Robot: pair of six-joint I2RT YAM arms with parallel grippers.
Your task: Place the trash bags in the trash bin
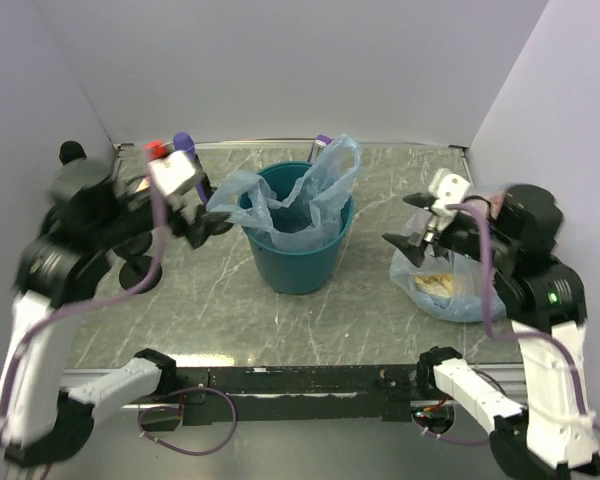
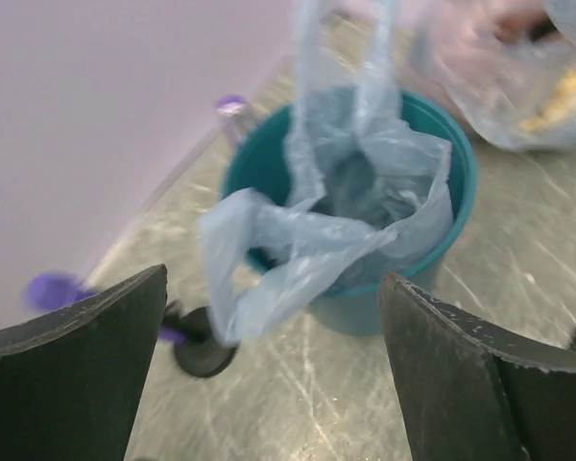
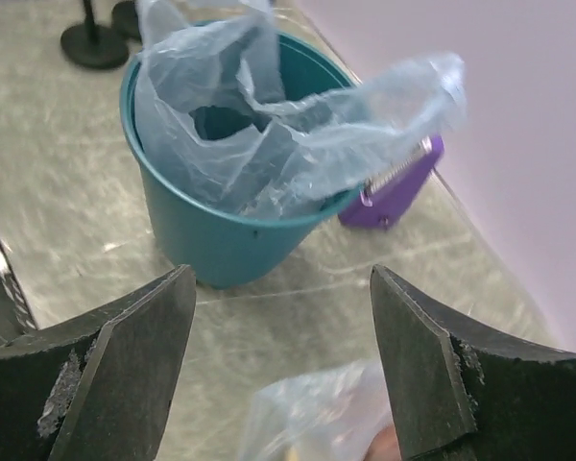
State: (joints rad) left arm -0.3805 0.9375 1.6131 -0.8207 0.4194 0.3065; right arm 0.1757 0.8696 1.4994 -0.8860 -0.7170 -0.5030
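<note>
The teal trash bin (image 1: 298,255) stands in the middle of the table. The pale-blue trash bag (image 1: 310,195) sits inside it, its mouth hollowed out. One flap hangs over the left rim and another stands up at the back right. My left gripper (image 1: 212,224) hovers just left of the bin, open and empty, apart from the hanging flap (image 2: 259,269). My right gripper (image 1: 404,222) is to the right of the bin (image 3: 211,230), open, with nothing between its fingers. In the right wrist view the bag (image 3: 269,134) is crumpled across the bin's mouth.
A clear bag with yellow contents (image 1: 445,285) lies on the table under the right gripper. A purple object (image 3: 394,182) rests behind the bin by the back wall. Black round stand bases (image 1: 140,272) and a purple-topped post (image 1: 184,142) are at the left.
</note>
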